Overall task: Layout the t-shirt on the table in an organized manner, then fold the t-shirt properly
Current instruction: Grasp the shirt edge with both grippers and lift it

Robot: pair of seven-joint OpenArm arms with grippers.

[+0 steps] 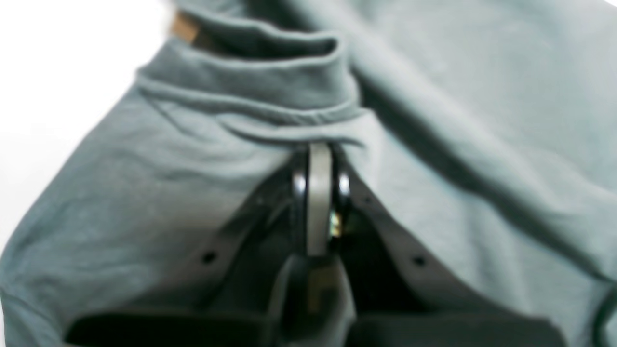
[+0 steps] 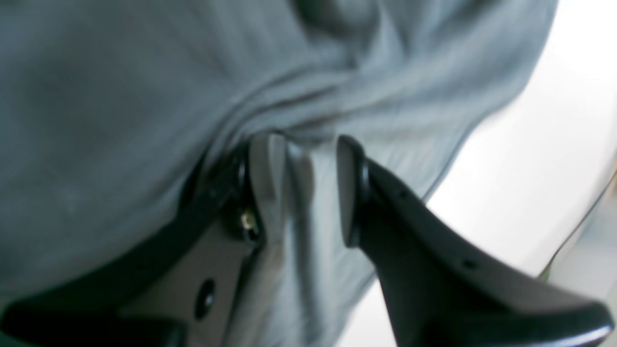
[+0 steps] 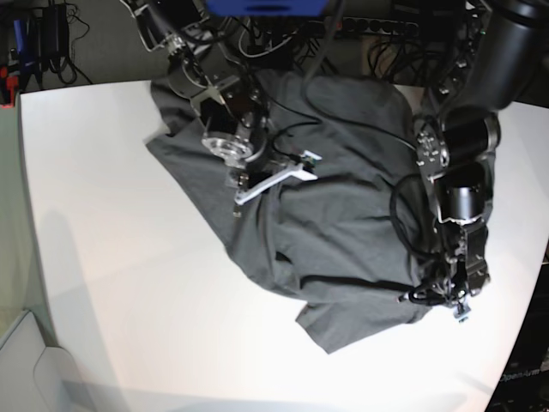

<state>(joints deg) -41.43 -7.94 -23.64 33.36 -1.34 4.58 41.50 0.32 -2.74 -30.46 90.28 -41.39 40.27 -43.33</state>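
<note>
Presently, t-shirt [image 3: 326, 215] spread crumpled across centre and upper right of base view, lying on white worktop [image 3: 111, 283], lower hem corner reaching toward bottom centre. Neck opening with tan label [image 1: 183, 29] seen at upper left of left wrist view. Left hand [image 1: 319, 149] fully closed, pinching a fold of cloth just below collar. Right hand [image 2: 302, 144] part open, a ridge of cloth below the empty pads [image 2: 262, 183].

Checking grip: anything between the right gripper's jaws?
No. Right wrist view: a bunched fold of the dark charcoal-grey cloth t-shirt lies below the empty right gripper jaws.
</note>
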